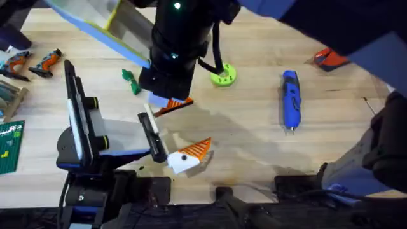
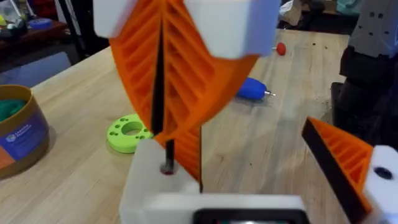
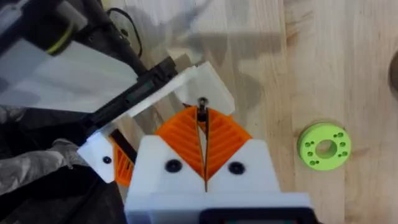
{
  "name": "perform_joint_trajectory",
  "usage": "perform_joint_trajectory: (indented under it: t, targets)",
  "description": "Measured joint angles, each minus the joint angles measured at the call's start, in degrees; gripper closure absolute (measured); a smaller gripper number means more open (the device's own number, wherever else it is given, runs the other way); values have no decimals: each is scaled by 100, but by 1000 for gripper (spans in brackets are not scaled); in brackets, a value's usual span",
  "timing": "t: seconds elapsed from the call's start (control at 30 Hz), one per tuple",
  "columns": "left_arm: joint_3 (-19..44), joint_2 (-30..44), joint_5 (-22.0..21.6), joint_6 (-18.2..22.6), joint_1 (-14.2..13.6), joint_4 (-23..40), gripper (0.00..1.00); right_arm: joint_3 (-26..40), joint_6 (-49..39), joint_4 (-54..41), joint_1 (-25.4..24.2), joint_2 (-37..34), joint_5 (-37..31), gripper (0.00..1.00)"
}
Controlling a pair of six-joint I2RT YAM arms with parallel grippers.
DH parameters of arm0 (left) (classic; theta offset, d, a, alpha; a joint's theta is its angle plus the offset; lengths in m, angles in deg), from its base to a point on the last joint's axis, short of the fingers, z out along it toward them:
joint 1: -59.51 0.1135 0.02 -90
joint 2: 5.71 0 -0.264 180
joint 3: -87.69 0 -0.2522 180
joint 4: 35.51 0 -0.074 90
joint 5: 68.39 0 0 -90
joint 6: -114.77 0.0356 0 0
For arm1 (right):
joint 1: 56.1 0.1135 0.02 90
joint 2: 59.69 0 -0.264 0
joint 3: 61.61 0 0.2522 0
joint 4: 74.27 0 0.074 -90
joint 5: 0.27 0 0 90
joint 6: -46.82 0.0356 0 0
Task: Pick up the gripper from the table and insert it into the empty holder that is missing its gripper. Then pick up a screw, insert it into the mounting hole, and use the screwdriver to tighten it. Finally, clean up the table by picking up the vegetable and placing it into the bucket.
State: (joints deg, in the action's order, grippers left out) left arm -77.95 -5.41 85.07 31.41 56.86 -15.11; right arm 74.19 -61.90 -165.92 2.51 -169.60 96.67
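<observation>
Tabletop of light wooden planks (image 1: 254, 152) carries the whole job. Near its front-left corner lies the left arm, black and blue. The left gripper (image 2: 252, 155) stands wide apart. One side bears an orange ribbed wedge on a white block (image 2: 348, 165). The other side is the small white angular plastic holder (image 2: 155, 183).

The right gripper (image 3: 203, 121), white with orange ribbed pads, reaches down over that holder. Its pads are pressed together on a small dark screw (image 2: 166, 155). The screw points straight down, with its lower end at a hole in the top of the holder. Just behind the screw, touching the holder, an orange ribbed piece with a black edge (image 2: 186, 152) stands upright. It looks like the small orange wedge-shaped gripper, though I cannot tell how deep it sits.

The small dark green leafy toy vegetable (image 1: 131, 81) lies flat toward the far-left part of the tabletop. The lime-green round disc with holes (image 1: 223, 76) sits near the middle of the far side. The blue pen-shaped electric screwdriver (image 1: 290, 98) lies well to the right of the disc, its metal bit toward the front edge. In the left wrist view a round tan-rimmed bucket with a blue patch on its wall (image 2: 18, 134) stands near the disc, with something teal inside.
</observation>
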Motion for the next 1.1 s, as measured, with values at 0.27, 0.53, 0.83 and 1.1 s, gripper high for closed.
perform_joint_trajectory:
  t: [0.27, 0.53, 0.83, 1.1]
  targets:
    - [0, -1, 0, 0, 0, 0, 14, 0, 0, -2, 0, 0, 2, 994]
    - [0, -1, 0, 0, 0, 0, 15, -2, -1, -7, 0, 0, 2, 994]
    - [0, -1, 0, 0, 0, 0, 15, -7, -2, -7, 0, 0, 2, 994]
    - [0, -1, -2, 0, 0, 0, 15, -9, -1, -7, 0, 0, 2, 994]
